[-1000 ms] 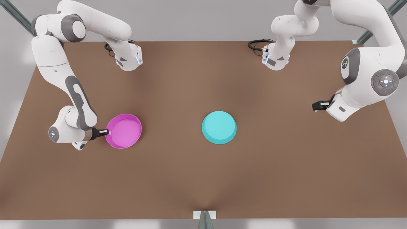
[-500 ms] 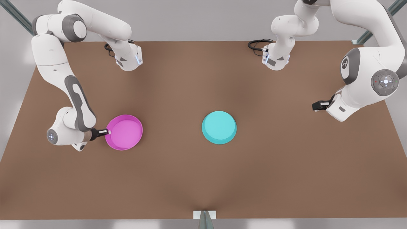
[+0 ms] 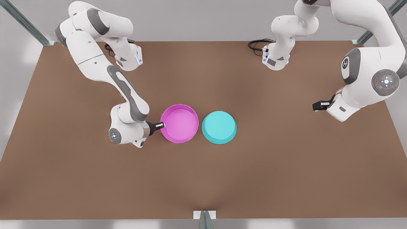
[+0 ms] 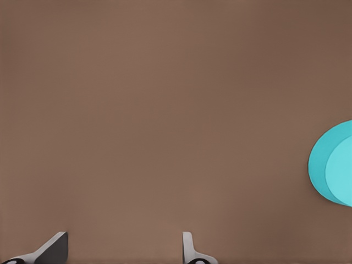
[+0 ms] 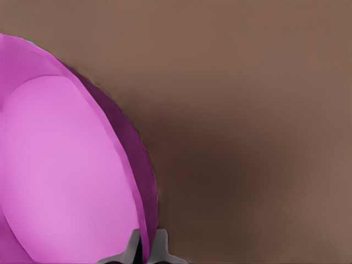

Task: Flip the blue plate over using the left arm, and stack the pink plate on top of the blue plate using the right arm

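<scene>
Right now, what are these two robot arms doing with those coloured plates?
The right hand, at the front view's left, is shut on the rim of the pink plate, holding it open side up just beside the blue plate. The blue plate lies upside down on the brown table, so its flip looks done. The left hand waits open off at the front view's right, away from both plates. The pink plate is not yet on top of the blue one.

Brown table (image 3: pixel 203 178), grey metal frame struts (image 3: pixel 24 21), black cables (image 3: pixel 256 44).
</scene>
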